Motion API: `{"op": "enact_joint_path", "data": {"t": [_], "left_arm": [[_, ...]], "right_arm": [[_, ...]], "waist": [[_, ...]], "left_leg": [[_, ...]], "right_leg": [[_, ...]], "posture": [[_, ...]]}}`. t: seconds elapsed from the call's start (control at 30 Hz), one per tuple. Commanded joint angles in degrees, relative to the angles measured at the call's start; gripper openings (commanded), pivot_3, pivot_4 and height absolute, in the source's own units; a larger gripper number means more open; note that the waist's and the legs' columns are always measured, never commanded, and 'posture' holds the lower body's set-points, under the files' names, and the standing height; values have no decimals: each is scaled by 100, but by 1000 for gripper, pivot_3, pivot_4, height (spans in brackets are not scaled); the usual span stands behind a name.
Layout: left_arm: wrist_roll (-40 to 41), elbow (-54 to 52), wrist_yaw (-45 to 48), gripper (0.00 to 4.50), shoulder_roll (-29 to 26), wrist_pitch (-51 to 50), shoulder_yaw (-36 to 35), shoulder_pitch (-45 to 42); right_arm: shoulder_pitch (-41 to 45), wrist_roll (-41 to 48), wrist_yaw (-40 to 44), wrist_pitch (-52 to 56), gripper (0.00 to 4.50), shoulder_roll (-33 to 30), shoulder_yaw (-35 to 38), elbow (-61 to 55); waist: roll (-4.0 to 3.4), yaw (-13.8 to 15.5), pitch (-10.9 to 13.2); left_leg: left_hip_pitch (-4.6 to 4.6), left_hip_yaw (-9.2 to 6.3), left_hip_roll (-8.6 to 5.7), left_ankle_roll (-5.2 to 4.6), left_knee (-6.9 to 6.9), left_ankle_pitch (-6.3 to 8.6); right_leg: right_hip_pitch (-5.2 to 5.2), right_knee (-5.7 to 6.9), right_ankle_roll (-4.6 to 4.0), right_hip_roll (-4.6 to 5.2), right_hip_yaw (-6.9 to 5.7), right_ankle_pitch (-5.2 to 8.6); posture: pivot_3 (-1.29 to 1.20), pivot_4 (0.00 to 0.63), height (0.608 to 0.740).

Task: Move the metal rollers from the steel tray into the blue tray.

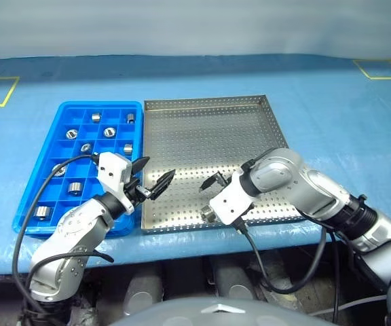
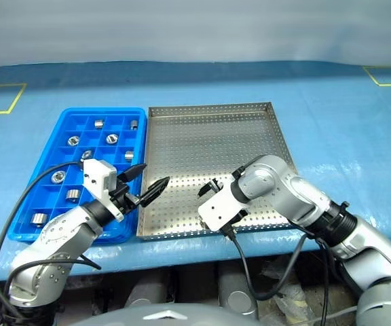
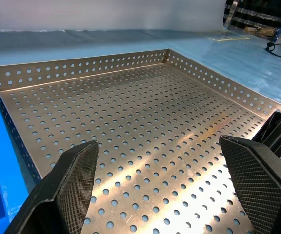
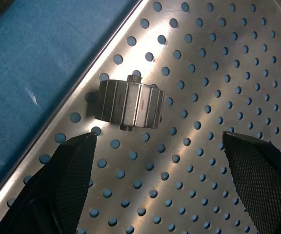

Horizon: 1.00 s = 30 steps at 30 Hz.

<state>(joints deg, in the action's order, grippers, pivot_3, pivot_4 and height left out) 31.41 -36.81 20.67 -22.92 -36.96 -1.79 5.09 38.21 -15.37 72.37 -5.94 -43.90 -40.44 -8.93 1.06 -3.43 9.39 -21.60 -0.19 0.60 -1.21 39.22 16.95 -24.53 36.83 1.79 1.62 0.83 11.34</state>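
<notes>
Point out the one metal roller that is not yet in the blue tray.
It is the metal roller lying on its side on the steel tray, by its near rim, just ahead of the open right gripper. All the others sit in blue tray compartments.

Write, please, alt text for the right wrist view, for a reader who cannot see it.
One small shiny ribbed metal roller lies on its side on the perforated floor of the silver steel tray, close to the tray's rim. The right gripper hangs over it with its two black fingers wide apart, not touching it. Blue table covering lies beyond the rim.
</notes>
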Motion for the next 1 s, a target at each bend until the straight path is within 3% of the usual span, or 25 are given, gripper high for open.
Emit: {"op": "enact_joint_path", "data": {"t": [0.03, 0.47, 0.6, 0.83, 0.93, 1.0], "left_arm": [[-69, -227, -58, 4329, -34, 112, -122, 41], [-77, -201, -94, 4329, -49, 122, -161, 33], [-97, -197, -92, 4329, -45, 122, -194, 36], [-120, -267, -111, 4329, -19, 113, -212, 102], [-120, -280, -127, 4329, -10, 105, -212, 111], [-116, -287, -134, 4329, -8, 104, -217, 117]], "right_arm": [[40, -34, 254, -475, 4340, 51, -15, -97], [-190, -311, 294, -650, 4340, 473, 89, -242], [-149, -484, 119, -602, 3472, 718, 121, 97], [-35, -564, -15, -613, 1206, 976, 201, 391], [-34, -547, 7, -580, 1206, 993, 218, 429], [-40, -567, -9, -564, 872, 1007, 224, 473]], "waist": [[0, 24, 0], [0, 132, 0], [0, 131, 0], [-1, 132, 0], [-1, 137, 0], [-1, 135, 0]], "left_leg": [[0, -1, 0, 0, 0, 0], [0, -4, 4, 2, -4, 0], [0, -2, 2, 3, 0, -1], [3, -3, 1, 7, 6, -4], [3, -3, 0, 8, 6, -4], [3, -4, 0, 7, 6, -4]], "right_leg": [[0, 0, 0, 1, -1, 0], [0, 1, -9, 5, -12, 5], [1, 2, -13, 6, -10, 8], [3, 10, -13, 4, -9, 5], [3, 9, -13, 5, -9, 4], [3, 8, -12, 6, -9, 4]], "posture": [[-80, 150, 740], [-89, 150, 740], [-84, 150, 740], [-73, 150, 740], [-72, 150, 740], [-73, 150, 740]]}}
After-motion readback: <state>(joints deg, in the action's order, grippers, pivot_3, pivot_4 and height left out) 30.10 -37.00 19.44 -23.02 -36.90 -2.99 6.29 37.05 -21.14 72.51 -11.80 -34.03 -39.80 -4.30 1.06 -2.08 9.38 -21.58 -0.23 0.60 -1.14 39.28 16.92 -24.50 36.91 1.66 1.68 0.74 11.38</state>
